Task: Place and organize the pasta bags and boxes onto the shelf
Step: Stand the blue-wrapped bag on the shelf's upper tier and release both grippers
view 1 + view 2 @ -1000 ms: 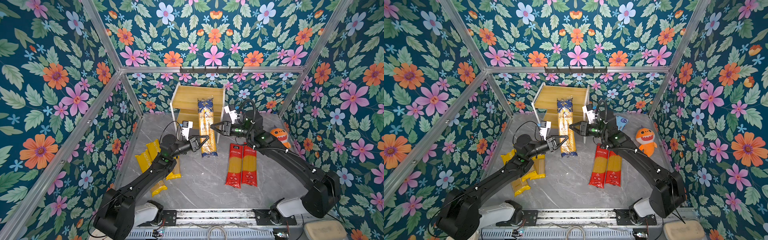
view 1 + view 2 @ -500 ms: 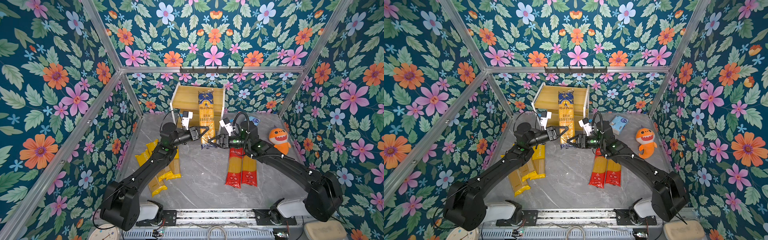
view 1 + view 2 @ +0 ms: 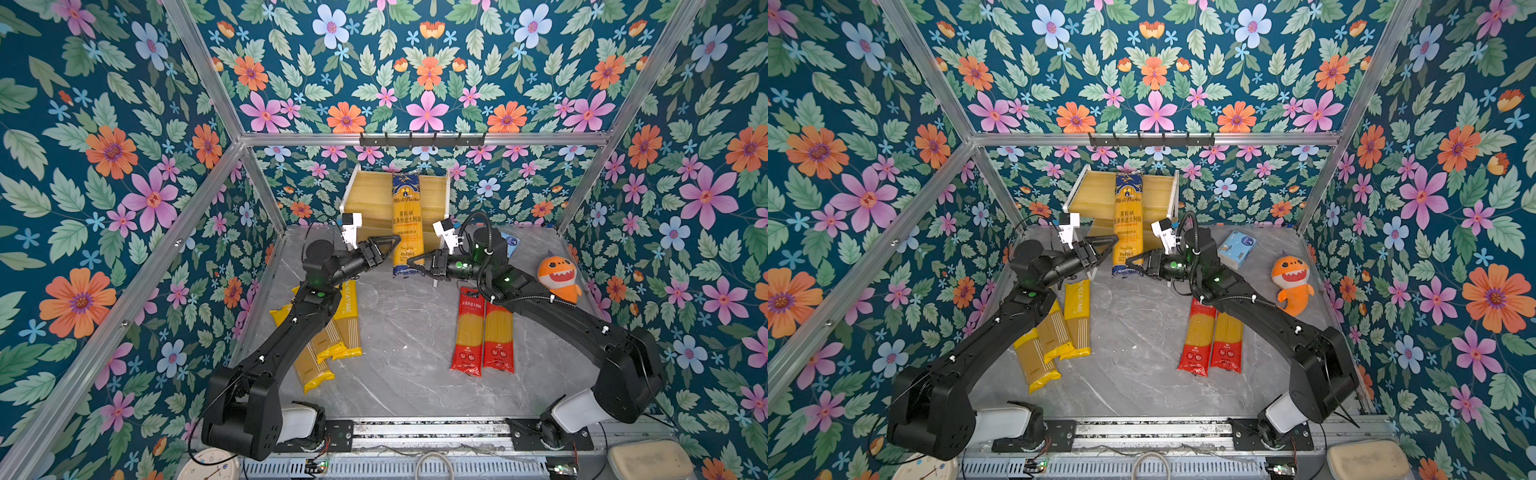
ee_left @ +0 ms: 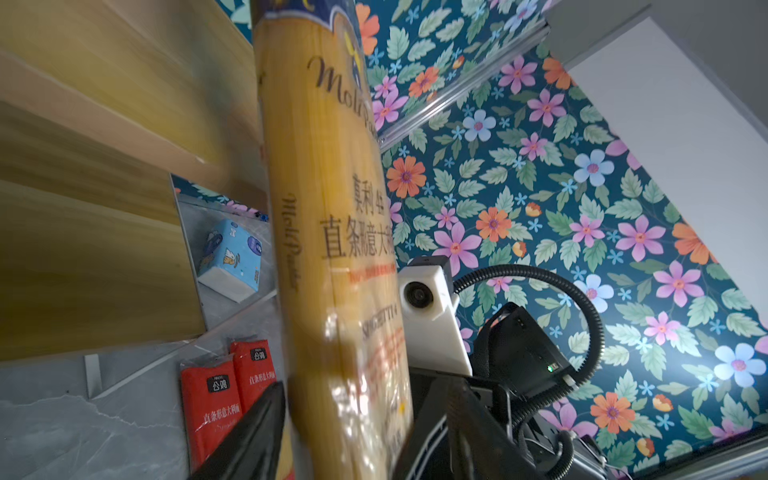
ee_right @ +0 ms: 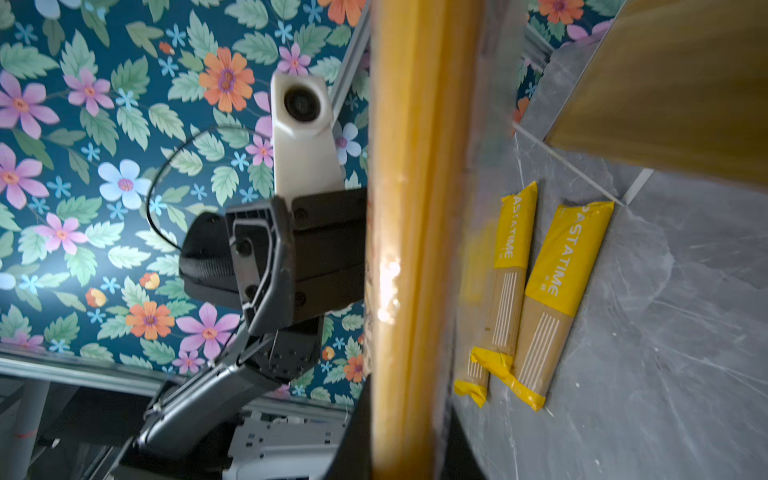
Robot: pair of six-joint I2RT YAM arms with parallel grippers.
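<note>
Navy pack [image 3: 406, 216] is upright between the grippers, its top leaning on the shelf [image 3: 370, 199] beyond them. Right gripper [image 3: 411, 268] clamps its lower end. Left gripper [image 3: 394, 248] is released, jaws spread astride the pack.

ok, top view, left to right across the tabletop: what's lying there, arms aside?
Yellow PASTATIME packs → red packs → orange shark plush. The tissue pack is left out because it overlaps the red packs in that direction.
</note>
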